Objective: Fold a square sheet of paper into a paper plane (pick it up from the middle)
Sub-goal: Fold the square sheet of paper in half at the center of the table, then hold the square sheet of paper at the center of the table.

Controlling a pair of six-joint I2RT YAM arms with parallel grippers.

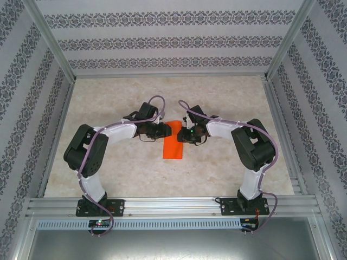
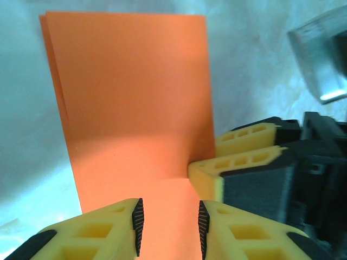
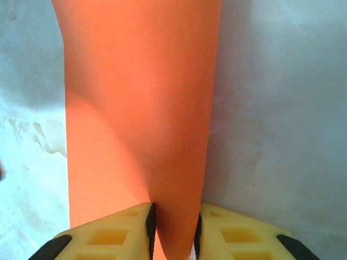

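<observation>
- L claw (image 2: 169,227): jaws part open, narrow gap, orange paper (image 1: 173,145) showing between pads; no pinch seen.
- R claw (image 3: 173,232): gap tighter, paper rises between pads; real grip? can't tell.
- Paper, folded to a rectangle, lies mid-table (image 1: 227,103) btw both claws.

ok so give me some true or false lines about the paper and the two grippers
1. The paper sits between the left gripper and the right gripper. True.
2. The paper is one unfolded square. False: it is a narrow rectangle, with two layers showing at its edge.
3. It is already a pointed plane. False: it is a plain rectangle.
4. Both grippers are at the paper's far end. True.
5. The left gripper's jaws are pressed together. False: there is a gap between them, with paper showing in it.
</observation>
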